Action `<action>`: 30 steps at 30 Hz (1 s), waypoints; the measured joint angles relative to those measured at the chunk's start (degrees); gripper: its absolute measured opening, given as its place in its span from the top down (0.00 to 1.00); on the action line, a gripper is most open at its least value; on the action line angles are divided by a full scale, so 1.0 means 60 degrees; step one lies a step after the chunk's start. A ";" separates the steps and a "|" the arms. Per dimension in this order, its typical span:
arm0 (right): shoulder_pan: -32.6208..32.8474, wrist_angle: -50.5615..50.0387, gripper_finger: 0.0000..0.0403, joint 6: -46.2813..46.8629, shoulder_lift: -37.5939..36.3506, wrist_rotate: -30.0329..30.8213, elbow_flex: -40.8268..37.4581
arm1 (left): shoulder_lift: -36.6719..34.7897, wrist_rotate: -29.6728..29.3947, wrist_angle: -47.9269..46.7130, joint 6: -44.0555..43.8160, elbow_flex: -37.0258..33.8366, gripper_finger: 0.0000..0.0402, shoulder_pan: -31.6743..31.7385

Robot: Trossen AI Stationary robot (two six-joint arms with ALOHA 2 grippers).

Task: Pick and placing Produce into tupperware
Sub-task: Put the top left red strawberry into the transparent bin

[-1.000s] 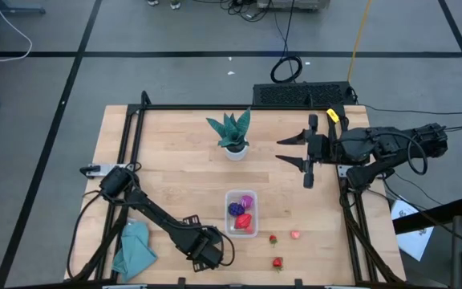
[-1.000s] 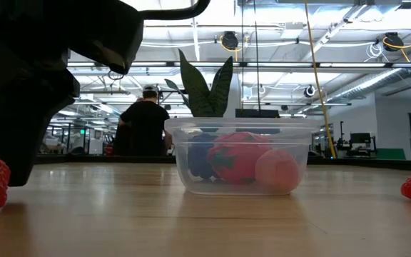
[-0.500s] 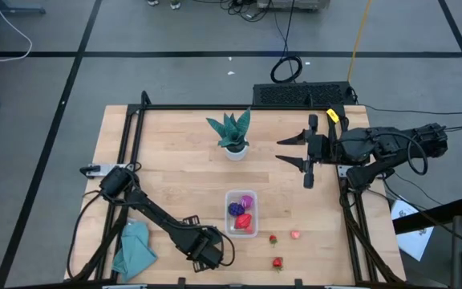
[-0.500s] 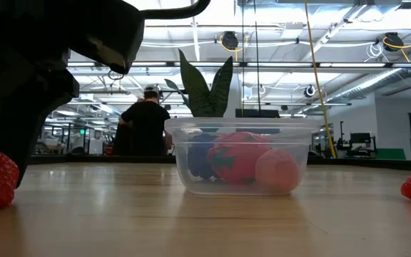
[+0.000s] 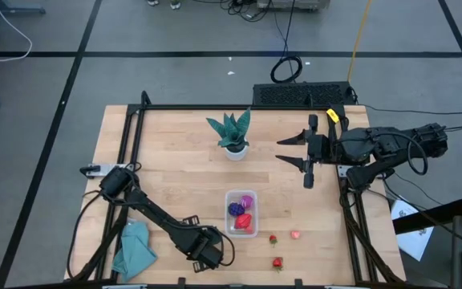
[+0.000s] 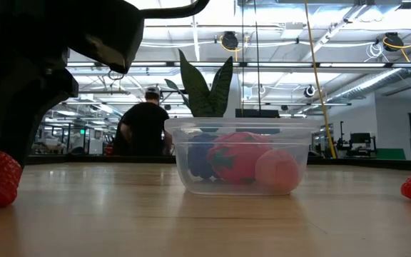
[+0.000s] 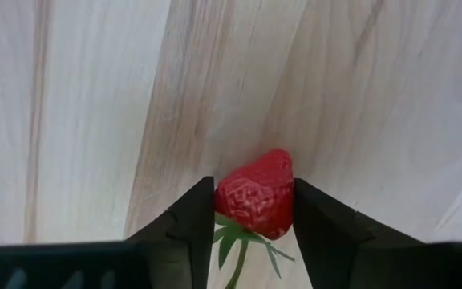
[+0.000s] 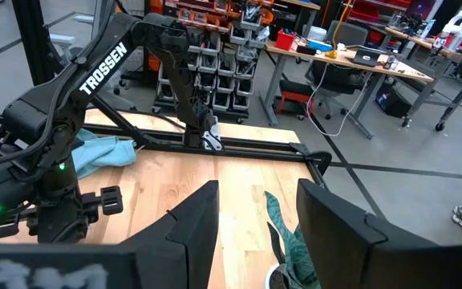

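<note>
On table [image 7: 79,104], strawberry [image 7: 257,195] between left gripper [image 7: 253,210] fingers.

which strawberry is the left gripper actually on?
The strawberry pinched between the left gripper's fingers at the table's near edge, left of the tupperware. The loose strawberries lie right of the tupperware, untouched.

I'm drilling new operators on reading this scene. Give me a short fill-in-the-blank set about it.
1. The left pincer is shut on a red toy ____.
2. The small clear plastic tupperware sits on the ____ table.
3. The green potted plant stands in a ____ pot.
4. The right pincer holds ____.

Missing words: strawberry; wooden; white; nothing
</note>
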 joint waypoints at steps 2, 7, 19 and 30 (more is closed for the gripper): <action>0.0000 0.0002 0.60 0.0000 0.0000 0.0001 0.0000 | 0.0000 0.0000 0.0000 -0.0007 0.0000 0.64 0.0000; 0.0000 0.0002 0.60 0.0000 0.0000 0.0001 0.0000 | 0.0000 0.0010 0.0000 -0.0083 0.0000 0.63 0.0000; 0.0000 0.0005 0.60 0.0000 0.0000 -0.0002 0.0000 | -0.0102 0.0025 -0.0072 -0.0117 0.0032 0.63 0.0082; 0.0000 0.0049 0.60 -0.0051 0.0000 0.0004 0.0000 | -0.0212 -0.0025 -0.1795 0.0790 0.1669 0.63 0.0485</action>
